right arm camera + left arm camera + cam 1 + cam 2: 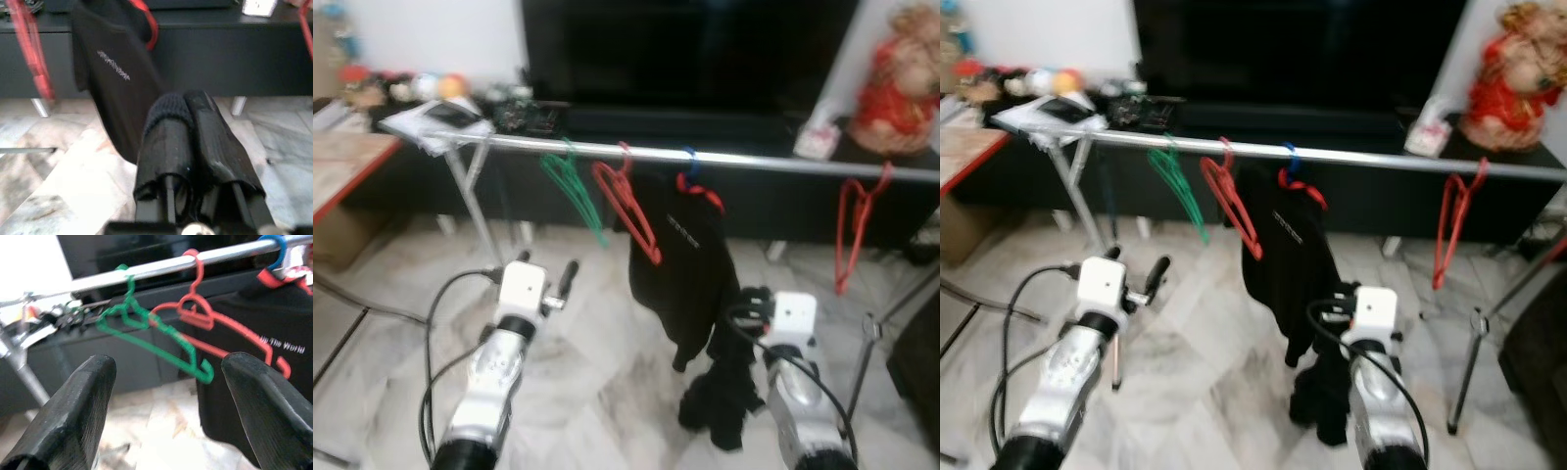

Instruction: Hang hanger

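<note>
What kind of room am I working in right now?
Likely a home living room: a large dark TV on a low black cabinet, a marble-tiled floor, and a metal drying rail carrying hangers.

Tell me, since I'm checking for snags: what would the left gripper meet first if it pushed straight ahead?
Probably the green hanger, which hangs from the silver rail squarely between the open left gripper fingers. Depth is unclear; the red hanger sits just beside it.

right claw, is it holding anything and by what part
The right claw is shut on black cloth, pinched at a bunched fold; the left claw is open, holding nothing.
</note>
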Controlling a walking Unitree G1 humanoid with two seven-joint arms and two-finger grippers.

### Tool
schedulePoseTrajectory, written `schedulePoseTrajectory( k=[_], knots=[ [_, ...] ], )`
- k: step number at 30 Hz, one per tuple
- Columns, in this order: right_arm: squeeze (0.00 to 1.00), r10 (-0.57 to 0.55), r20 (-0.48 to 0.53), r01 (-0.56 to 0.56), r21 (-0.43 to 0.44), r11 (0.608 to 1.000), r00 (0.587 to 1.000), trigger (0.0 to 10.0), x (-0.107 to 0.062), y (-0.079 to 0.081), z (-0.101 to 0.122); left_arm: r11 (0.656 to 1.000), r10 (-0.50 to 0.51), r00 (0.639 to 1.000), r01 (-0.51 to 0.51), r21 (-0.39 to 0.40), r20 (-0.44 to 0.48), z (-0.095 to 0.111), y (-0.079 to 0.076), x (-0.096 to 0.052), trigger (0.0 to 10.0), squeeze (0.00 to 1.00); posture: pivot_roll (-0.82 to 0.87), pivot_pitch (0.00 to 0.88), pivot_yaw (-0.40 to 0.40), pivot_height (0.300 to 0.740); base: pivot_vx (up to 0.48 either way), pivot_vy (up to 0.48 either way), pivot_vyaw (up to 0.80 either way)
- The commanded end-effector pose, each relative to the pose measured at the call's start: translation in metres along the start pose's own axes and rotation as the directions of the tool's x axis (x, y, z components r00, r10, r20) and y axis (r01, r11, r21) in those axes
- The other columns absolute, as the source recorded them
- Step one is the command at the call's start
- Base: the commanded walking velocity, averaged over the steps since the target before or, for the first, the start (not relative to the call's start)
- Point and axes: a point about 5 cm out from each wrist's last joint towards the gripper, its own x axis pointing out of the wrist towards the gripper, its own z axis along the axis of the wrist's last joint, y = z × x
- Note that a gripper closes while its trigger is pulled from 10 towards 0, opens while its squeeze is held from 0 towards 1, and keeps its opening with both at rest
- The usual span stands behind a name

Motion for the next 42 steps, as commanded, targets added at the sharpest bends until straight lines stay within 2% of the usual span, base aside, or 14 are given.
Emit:
schedulePoseTrajectory(
  k=[1,19,22,24,29,32,42],
  knots=[
    [0.00,-0.032,0.010,0.032,-0.003,0.999,0.999,10.0,0.000,-0.010,0.001,1.000,-0.020,1.000,0.020,-0.020,0.011,0.004,-0.009,0.004,10.0,0.00,-0.16,0.000,0.014,0.740,0.341,0.000,-0.64],
    [0.00,-0.013,-0.003,0.013,-0.032,0.999,1.000,10.0,-0.001,-0.006,-0.003,0.996,0.085,0.996,-0.085,-0.002,-0.037,0.001,0.005,0.005,10.0,0.00,-0.16,0.007,0.011,0.740,0.311,0.000,0.00],
    [0.00,-0.010,-0.005,0.010,-0.032,0.999,1.000,10.0,-0.001,-0.005,-0.004,0.995,0.096,0.994,-0.095,0.018,-0.047,0.001,0.006,0.005,10.0,0.00,-0.16,0.007,0.009,0.740,0.285,0.000,0.00],
    [0.00,-0.006,-0.005,0.006,-0.029,1.000,1.000,10.0,-0.001,-0.004,-0.004,0.990,0.126,0.988,-0.121,0.067,-0.084,-0.001,0.011,0.006,10.0,0.00,-0.15,0.010,0.011,0.740,0.127,0.000,0.00],
    [0.00,0.002,0.000,-0.002,-0.022,1.000,1.000,10.0,0.000,-0.001,-0.002,0.981,0.182,0.977,-0.173,0.091,-0.111,-0.004,0.019,0.007,10.0,0.00,-0.15,0.012,0.010,0.740,0.000,0.000,0.00],
    [0.00,0.011,0.001,-0.011,-0.023,1.000,1.000,10.0,0.000,0.001,-0.002,0.981,0.190,0.976,-0.185,0.059,-0.102,0.000,0.020,0.009,10.0,0.00,-0.15,0.014,0.011,0.740,0.191,0.000,0.00],
    [0.00,-0.004,-0.015,0.004,-0.005,1.000,1.000,10.0,-0.001,-0.002,-0.006,0.980,0.193,0.975,-0.186,0.066,-0.110,-0.002,0.018,0.007,10.0,0.00,-0.15,0.017,0.013,0.740,0.324,0.000,0.00]
  ],
)
